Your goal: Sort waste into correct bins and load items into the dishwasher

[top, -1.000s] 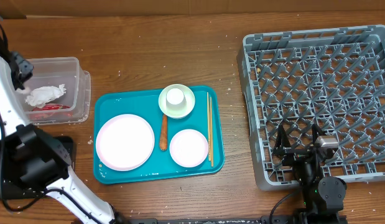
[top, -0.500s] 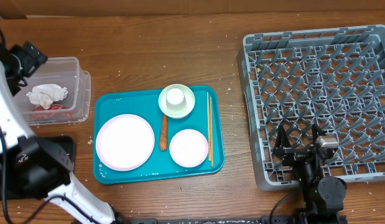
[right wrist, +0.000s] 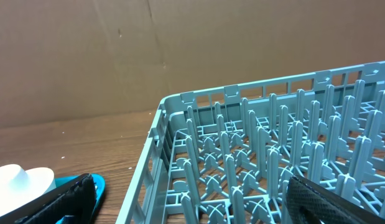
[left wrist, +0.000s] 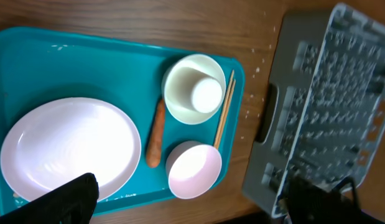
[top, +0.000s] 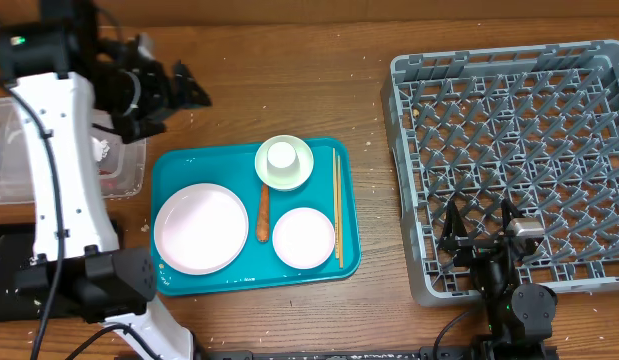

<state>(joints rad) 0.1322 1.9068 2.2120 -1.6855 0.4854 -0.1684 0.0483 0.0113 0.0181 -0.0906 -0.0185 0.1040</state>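
Note:
A teal tray holds a large pink plate, a small pink bowl, a green bowl with a white cup in it, an orange carrot-like piece and a pair of chopsticks. My left gripper hangs open and empty above the wood behind the tray's back left corner. Its wrist view looks down on the plate, the cup and the small bowl. The grey dishwasher rack stands at the right. At the rack's front left, my right gripper is open and empty.
A clear plastic bin sits at the far left, mostly hidden by my left arm, with a bit of white tissue showing. A black box lies at the front left. In the right wrist view the rack fills the lower right.
My left gripper opened over the clear bin, leaving the crumpled tissue inside, then swung right to the spot behind the tray. The right arm has not moved.

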